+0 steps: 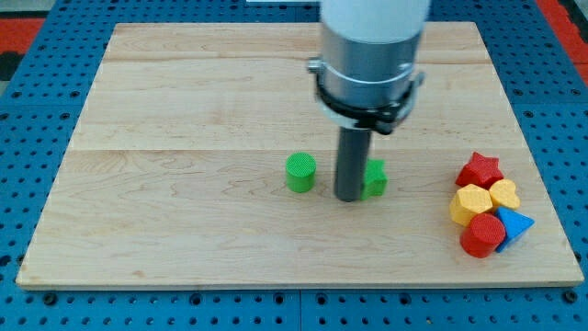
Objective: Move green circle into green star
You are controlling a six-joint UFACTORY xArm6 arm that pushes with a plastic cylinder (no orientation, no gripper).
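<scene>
The green circle [300, 172] is a short green cylinder near the middle of the wooden board [184, 110]. The green star [375, 178] sits to its right, partly hidden behind my rod. My tip [349, 197] rests on the board between the two green blocks, touching or almost touching the star's left side and a short gap to the right of the circle.
A cluster of blocks sits at the view's right: a red star [480, 169], a yellow hexagon [470, 202], a second yellow block [504, 193], a red cylinder [482, 235] and a blue triangle [516, 223]. Blue pegboard surrounds the board.
</scene>
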